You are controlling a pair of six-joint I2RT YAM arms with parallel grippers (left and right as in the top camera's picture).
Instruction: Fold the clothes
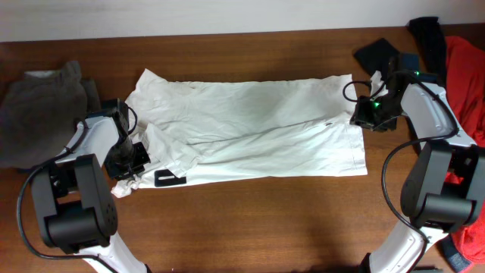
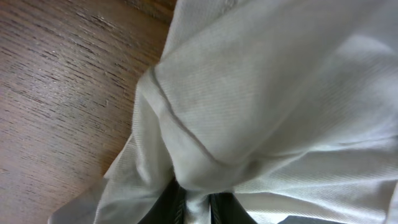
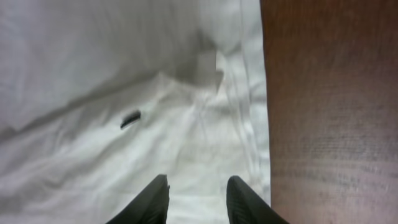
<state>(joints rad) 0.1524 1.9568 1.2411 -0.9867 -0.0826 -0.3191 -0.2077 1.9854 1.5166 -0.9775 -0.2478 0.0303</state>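
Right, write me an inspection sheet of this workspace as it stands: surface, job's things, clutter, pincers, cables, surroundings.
Surface: brown wooden table, grain visible.
Job's things: large thin white T-shirt spread across the middle, its left end bunched; long black garment and orange-red garment heaped at the far right.
Clutter: crumpled grey-brown cloth at the far left.
Pincers: left pincer shut on the T-shirt's bunched left end; right pincer open above the T-shirt near its right hem.
Cables: black cables loop off both arms; one loop overhangs the T-shirt's right corner.
Surroundings: pale wall strip behind the table.
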